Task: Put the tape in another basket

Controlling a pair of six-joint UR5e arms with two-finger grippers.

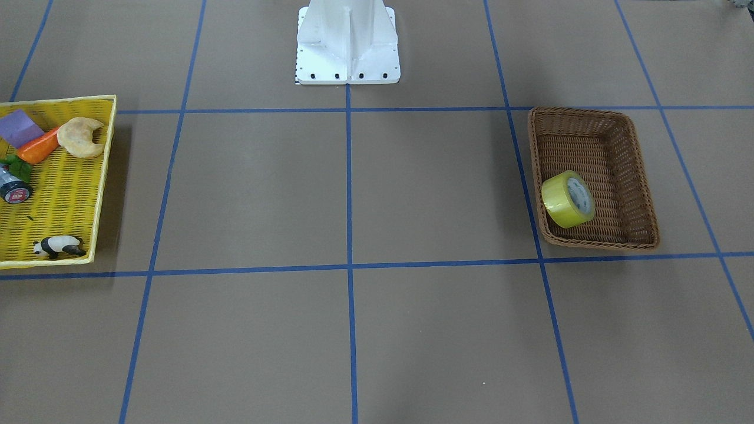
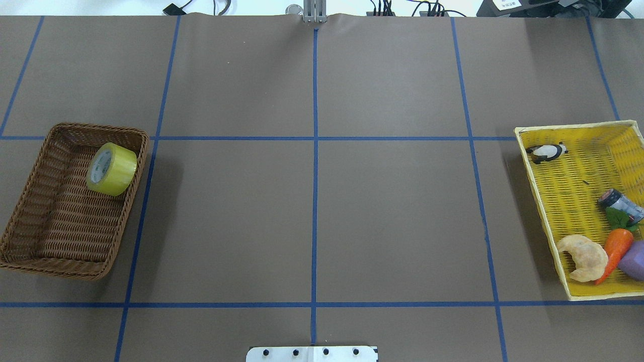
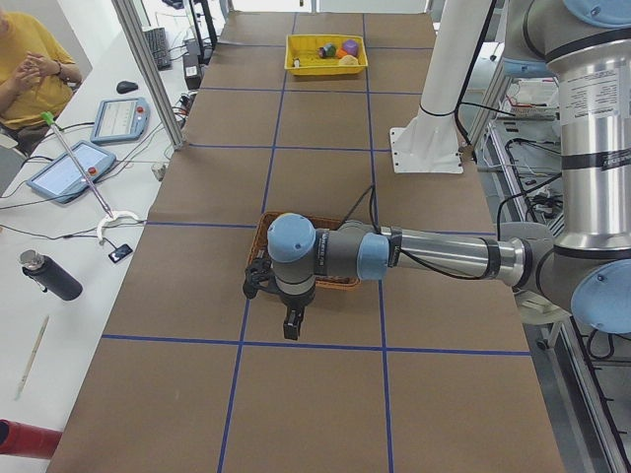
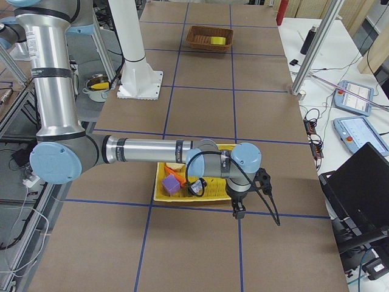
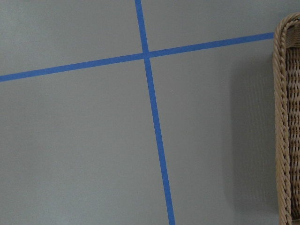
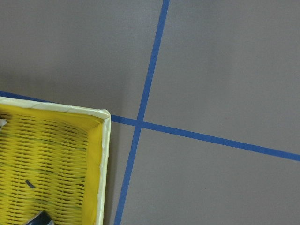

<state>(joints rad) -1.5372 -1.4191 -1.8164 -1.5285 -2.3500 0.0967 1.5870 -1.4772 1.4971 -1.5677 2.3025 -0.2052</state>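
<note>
The yellow tape roll (image 1: pixel 567 198) lies on its side in the brown wicker basket (image 1: pixel 589 112), against one end wall. It also shows in the overhead view (image 2: pixel 111 168), in the basket (image 2: pixel 75 266). My left gripper (image 3: pixel 293 325) shows only in the exterior left view, hanging beside the basket (image 3: pixel 340 283); I cannot tell whether it is open or shut. My right gripper (image 4: pixel 238 211) shows only in the exterior right view, just off the yellow tray's edge; I cannot tell its state either. The left wrist view shows only the basket's rim (image 5: pixel 286 140).
The bright yellow woven tray (image 2: pixel 568 191) at the table's other end holds a toy panda (image 2: pixel 547 151), a croissant (image 2: pixel 586 257), a carrot (image 2: pixel 616 246), a purple block and a small can. The white post stands at the middle rear. Blue tape lines grid the brown table.
</note>
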